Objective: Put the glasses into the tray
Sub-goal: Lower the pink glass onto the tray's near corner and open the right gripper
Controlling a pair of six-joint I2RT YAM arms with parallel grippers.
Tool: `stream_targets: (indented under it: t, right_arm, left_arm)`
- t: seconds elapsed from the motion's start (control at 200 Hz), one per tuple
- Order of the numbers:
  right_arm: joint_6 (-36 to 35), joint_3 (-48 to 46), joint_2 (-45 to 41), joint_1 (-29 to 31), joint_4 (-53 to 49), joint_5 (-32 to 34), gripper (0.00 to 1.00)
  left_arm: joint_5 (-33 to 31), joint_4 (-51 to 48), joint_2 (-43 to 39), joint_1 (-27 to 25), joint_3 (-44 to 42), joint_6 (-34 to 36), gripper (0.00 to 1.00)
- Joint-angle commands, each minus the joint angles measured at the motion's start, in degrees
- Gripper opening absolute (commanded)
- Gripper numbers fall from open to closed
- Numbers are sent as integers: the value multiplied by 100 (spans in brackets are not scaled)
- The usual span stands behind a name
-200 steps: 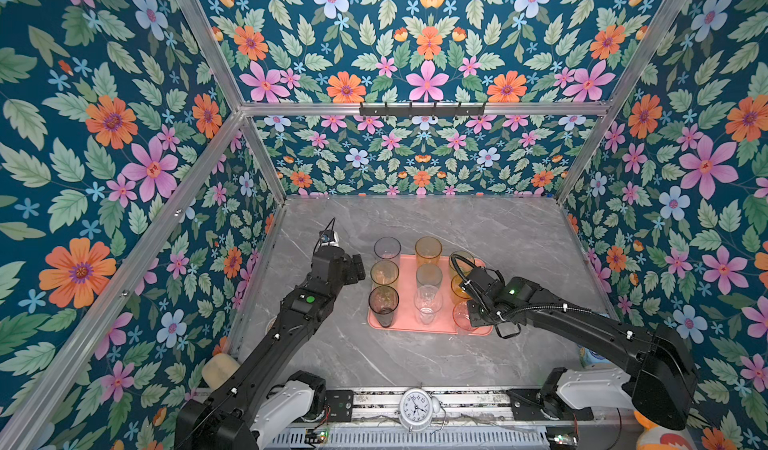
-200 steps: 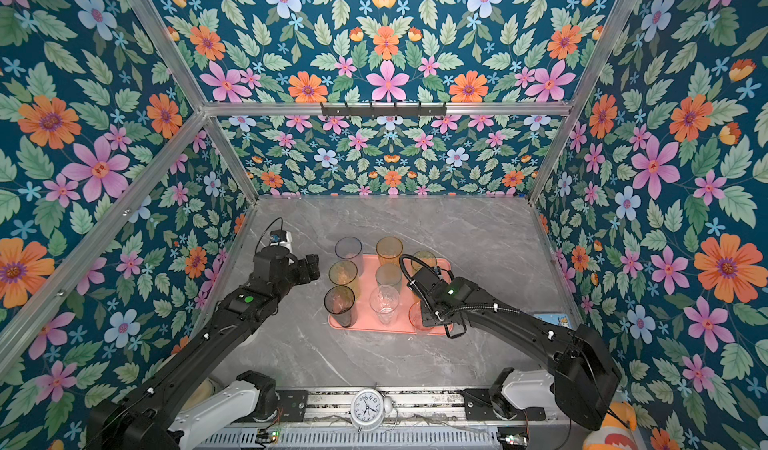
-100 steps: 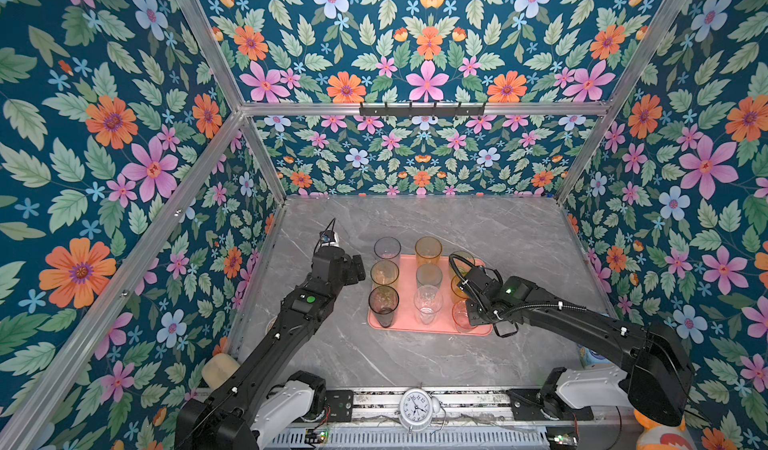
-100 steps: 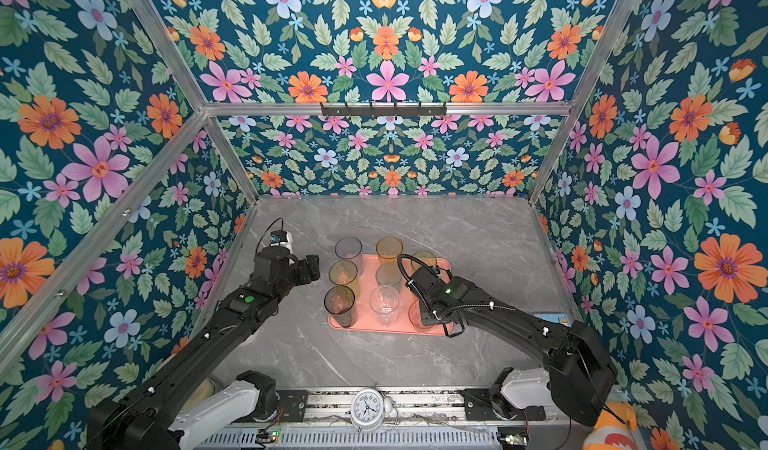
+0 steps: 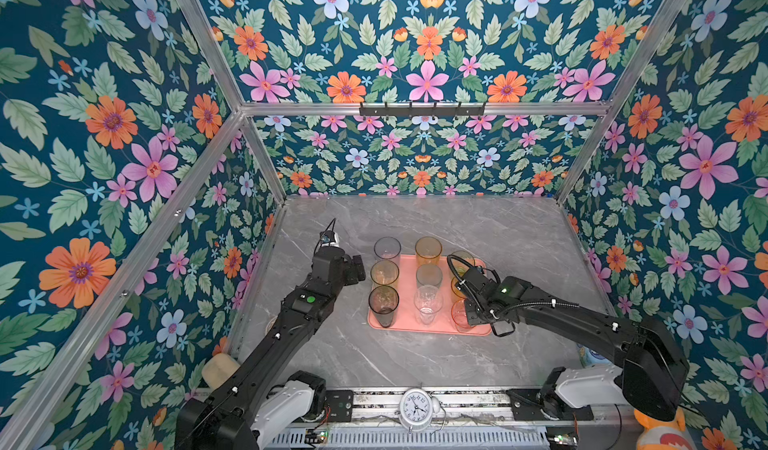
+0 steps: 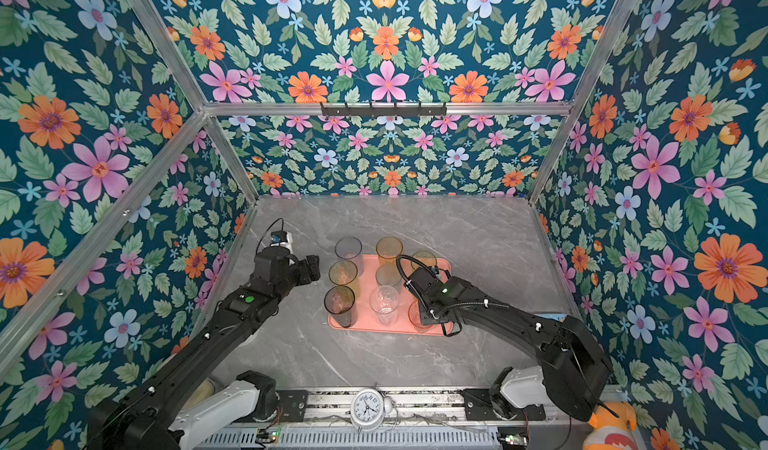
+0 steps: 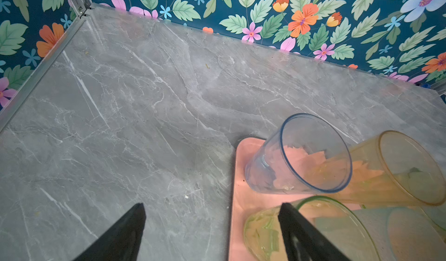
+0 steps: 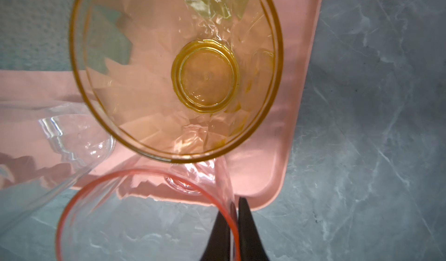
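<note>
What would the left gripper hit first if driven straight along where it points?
Probably the bare table, just beside the tray: nothing stands between the open jaws of the left gripper. Its finger nearer the tray overlaps the green glass in the wrist view, so it might clip that rim first; depth unclear.

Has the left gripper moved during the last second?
No. In a top view the left gripper stays at the same spot, just left of the tray.

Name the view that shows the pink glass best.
Right wrist view: the pink glass fills the foreground, its rim pinched by the shut right gripper. In both top views it is small, partly hidden by that gripper. The left wrist view misses it.
</note>
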Motion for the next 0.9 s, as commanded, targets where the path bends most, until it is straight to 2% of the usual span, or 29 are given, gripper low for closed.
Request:
stream_targets:
  t: [0.0,0.475,0.895]
  right_arm:
    - [84,-10,57,-5,-86,-56,3]
    - [138,134,42,-27,-349,78,23]
    - [137,199,35,-23,-403,106,27]
  left_arm:
    - [46,63,-5,7,-12,-41,89]
    - [43,43,-43,7,-37,-44,89]
    - [14,17,-57,3,11,-20,89]
